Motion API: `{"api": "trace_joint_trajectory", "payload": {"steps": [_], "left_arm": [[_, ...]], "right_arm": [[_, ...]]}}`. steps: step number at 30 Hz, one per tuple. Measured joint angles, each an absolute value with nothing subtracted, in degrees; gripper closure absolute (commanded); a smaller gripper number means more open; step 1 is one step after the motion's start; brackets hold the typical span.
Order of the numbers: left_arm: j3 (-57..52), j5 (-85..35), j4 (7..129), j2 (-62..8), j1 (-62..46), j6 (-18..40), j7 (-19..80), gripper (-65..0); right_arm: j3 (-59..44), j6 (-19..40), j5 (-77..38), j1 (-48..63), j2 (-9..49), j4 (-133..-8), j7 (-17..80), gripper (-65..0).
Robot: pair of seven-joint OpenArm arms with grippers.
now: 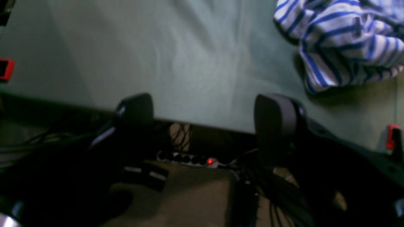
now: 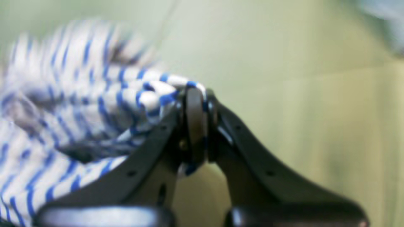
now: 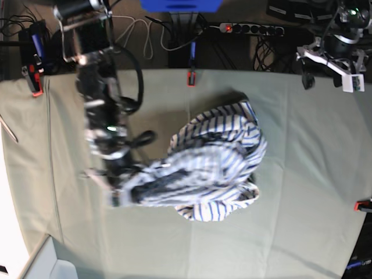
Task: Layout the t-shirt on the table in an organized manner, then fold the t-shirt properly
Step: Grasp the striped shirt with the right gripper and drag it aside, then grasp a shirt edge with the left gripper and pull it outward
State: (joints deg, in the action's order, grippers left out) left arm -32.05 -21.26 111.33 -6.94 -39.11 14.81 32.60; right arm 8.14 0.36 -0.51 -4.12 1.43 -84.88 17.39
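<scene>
left hand [image 1: 205, 116] fingers apart | right hand [image 2: 195, 126] apparently clamped

Lab: clamped table [image 3: 302, 174], power strip [image 3: 256, 28], cables [image 3: 136, 29].

the left wrist view is dim and soft; its lower half is nearly black, and the left gripper [image 1: 205, 110] reads only as a dark shape against the paler table [image 1: 195, 63]. the shirt [image 1: 344, 41] throws a dark shadow beneath itself. the right wrist view is bright with a yellow-green cast, and the cloth in it is smeared by blur. the base view is evenly lit, though the right arm [image 3: 104, 133] is motion-blurred.
</scene>
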Motion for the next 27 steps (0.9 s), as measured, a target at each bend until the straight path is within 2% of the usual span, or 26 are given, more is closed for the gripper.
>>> {"api": "trace_joint_trajectory", "payload": {"steps": [5, 11, 15, 19, 22, 25, 27], "left_arm": [[-31.68, -21.52, 111.18, -6.22, -35.42, 14.81, 32.82, -48.4], [-29.19, -21.02, 111.20, -2.35, -31.31, 14.79, 33.21, -48.4], [-22.57, -20.75, 110.56, -2.22, -28.27, 14.39, 32.58, -48.4], [-15.09, -20.84, 105.82, -2.24, -26.63, 14.52, 33.23, -48.5], [-10.61, -20.67, 100.64, -2.70, -24.18, 13.98, 32.95, -48.5], [-6.57, -20.86, 96.77, -2.37, -22.65, 13.93, 32.12, -48.5], [-4.12, -20.86, 95.66, -2.37, -22.74, 13.96, 32.40, -48.5]], "right_arm": [[-4.01, 0.36, -1.50, 4.82, 0.89, -94.35, 17.58, 0.0], [-20.80, 0.45, -13.74, 10.09, 0.58, -92.09, 17.45, 0.0], [-22.04, 0.16, -15.49, 13.10, 3.62, -90.04, 17.93, 0.0], [-21.71, 0.19, -15.53, 14.37, 3.77, -90.11, 17.58, -1.0], [-21.74, 1.15, -15.44, 15.00, 3.81, -90.15, 17.82, -11.6], [-21.74, 6.61, -15.38, 16.58, 3.95, -90.87, 17.93, -23.5], [-21.74, 8.93, -15.27, 17.85, 3.95, -91.68, 17.89, -28.2]]}}
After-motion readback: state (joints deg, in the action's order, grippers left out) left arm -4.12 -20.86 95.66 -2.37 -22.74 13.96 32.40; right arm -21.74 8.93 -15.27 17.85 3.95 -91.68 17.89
